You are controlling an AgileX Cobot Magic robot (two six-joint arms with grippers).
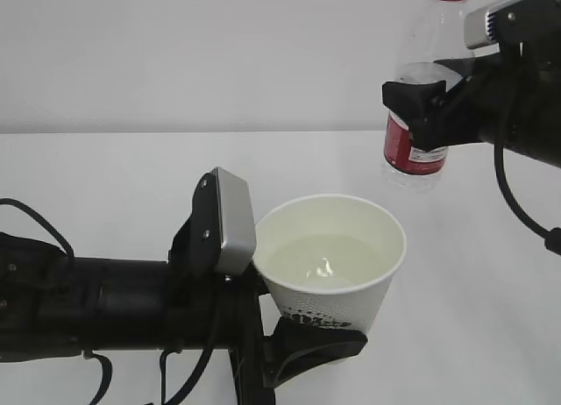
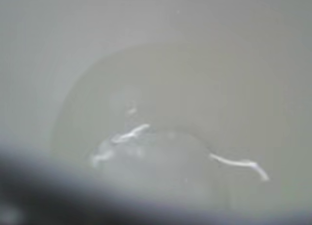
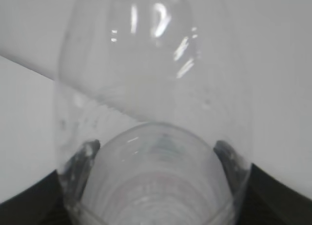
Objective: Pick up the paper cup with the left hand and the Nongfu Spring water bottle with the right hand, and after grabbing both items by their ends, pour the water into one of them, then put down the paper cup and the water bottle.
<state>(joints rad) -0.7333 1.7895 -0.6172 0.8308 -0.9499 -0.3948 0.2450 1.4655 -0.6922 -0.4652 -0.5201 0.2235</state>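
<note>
Left end effector (image 1: 307,339) gripping the water-filled paper cup (image 1: 331,260) near its base, right end effector (image 1: 421,116) clamping the upright Nongfu Spring water bottle (image 1: 419,98).

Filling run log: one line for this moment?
left gripper: holds paper cup | water: in cup | right gripper: holds bottle upright, above table

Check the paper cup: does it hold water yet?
Yes. The paper cup holds a shallow pool of water, glinting in the exterior and left wrist views.
</note>
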